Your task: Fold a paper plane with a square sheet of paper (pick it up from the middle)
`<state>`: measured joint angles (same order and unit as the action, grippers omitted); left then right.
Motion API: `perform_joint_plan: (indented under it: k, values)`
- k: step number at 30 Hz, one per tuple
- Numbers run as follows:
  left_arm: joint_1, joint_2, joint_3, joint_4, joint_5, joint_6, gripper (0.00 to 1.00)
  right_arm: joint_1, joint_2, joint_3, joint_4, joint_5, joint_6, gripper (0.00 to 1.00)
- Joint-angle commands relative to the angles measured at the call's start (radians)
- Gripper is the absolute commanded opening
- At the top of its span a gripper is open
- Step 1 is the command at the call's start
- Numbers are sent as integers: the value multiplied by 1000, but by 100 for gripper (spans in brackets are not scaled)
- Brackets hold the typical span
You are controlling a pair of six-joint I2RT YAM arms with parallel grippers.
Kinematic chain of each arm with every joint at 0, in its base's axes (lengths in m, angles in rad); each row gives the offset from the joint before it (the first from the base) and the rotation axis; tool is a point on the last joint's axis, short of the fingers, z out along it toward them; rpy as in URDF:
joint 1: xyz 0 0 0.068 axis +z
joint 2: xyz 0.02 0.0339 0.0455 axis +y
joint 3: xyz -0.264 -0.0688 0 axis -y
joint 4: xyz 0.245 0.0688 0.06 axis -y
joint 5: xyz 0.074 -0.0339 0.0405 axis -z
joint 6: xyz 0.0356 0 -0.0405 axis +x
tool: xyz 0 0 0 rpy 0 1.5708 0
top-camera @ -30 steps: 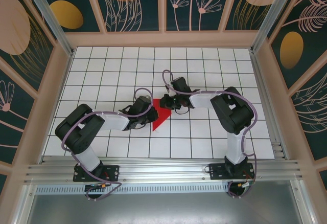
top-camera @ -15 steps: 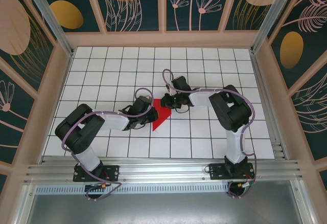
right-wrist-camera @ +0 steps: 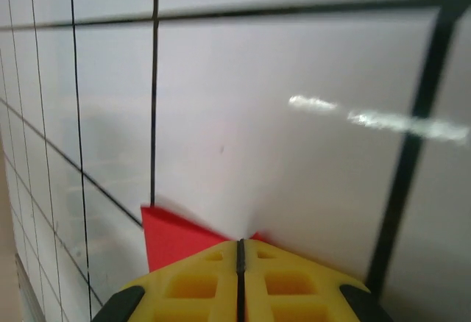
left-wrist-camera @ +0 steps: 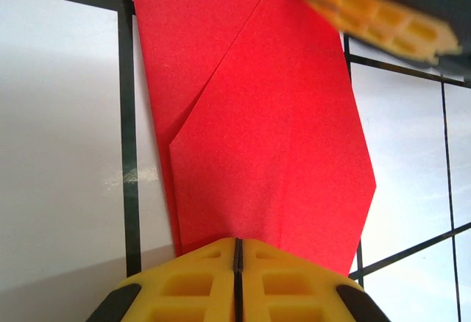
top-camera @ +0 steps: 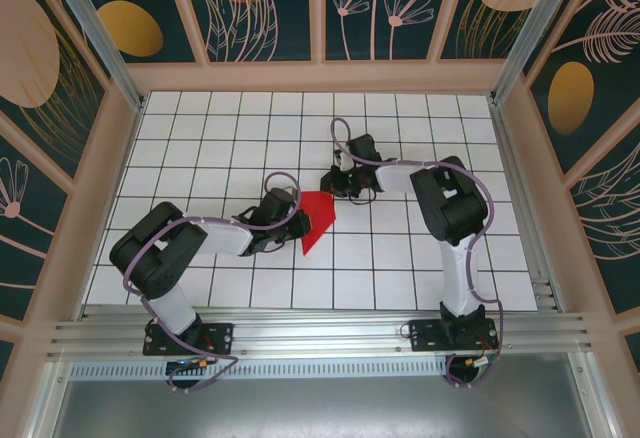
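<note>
Both closed, left gripper [left-wrist-camera: 237,245] and right gripper [right-wrist-camera: 240,245] seemingly press red paper [left-wrist-camera: 272,138].

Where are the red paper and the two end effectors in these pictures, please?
red paper [left-wrist-camera: 272,131], left wrist view, middle of the top flap.
left end effector [left-wrist-camera: 237,245], left wrist view, seam between its shut fingertips.
right end effector [right-wrist-camera: 240,245], right wrist view, seam between its shut fingertips.

Red paper [left-wrist-camera: 272,131]: thin, matt, fine grain, sharp creases. Bench [right-wrist-camera: 294,79]: white tiles, glossy, smooth, glare streaks, dark grid lines. Left hand [left-wrist-camera: 237,252] and right hand [right-wrist-camera: 239,252]: yellow plastic, moulded waffle cells, slight sheen. Arm shells [top-camera: 215,236]: black and white plastic, smooth. Near rail [top-camera: 320,330]: brushed metal. Enclosure frame [top-camera: 320,76]: pale wood, matt.
</note>
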<state>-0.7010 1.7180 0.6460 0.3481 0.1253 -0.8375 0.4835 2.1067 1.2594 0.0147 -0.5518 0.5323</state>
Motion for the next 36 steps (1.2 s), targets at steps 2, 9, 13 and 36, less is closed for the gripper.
perform_joint_plan:
  k: [2, 9, 13, 36]
  values:
    - [-2, 77, -57, -210, 18, 28, 10, -51, 45, 86, -50, 170, -36, 9]
    - [-2, 63, -46, -207, 12, 28, 10, -27, -86, 34, -48, 177, -51, 9]
    - [-1, 60, -39, -204, 11, 25, 10, 30, -158, -48, -45, 152, -50, 9]
    - [-2, 76, -46, -203, 27, 25, 10, 41, -1, -3, -95, 227, -81, 5]
